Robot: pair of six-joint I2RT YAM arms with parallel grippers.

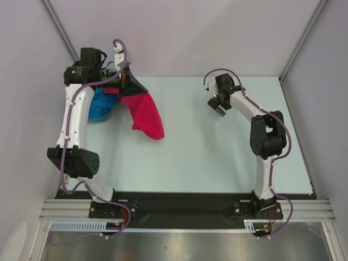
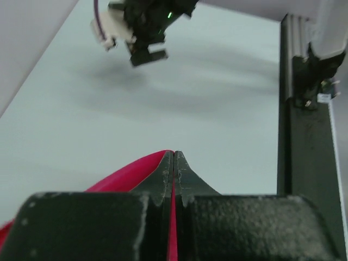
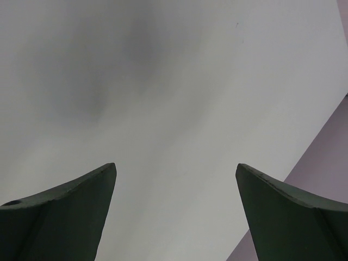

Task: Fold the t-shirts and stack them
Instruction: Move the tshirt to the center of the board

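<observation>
The crimson-red t-shirt (image 1: 145,115) hangs from my left gripper (image 1: 124,81) at the far left of the table, its lower end trailing toward the middle. In the left wrist view the gripper (image 2: 173,153) is shut on a fold of the red t-shirt (image 2: 128,175). The turquoise-blue t-shirt (image 1: 103,104) lies bunched under the left arm. The pale pink t-shirt is out of view. My right gripper (image 1: 218,104) hovers open and empty over the table's far right part; in the right wrist view it (image 3: 175,169) has only bare table between its fingers.
The grey-teal tub (image 1: 100,119) shows a little under the blue shirt at the far left. Purple walls enclose the table on three sides. The table's black front rail shows at the right of the left wrist view.
</observation>
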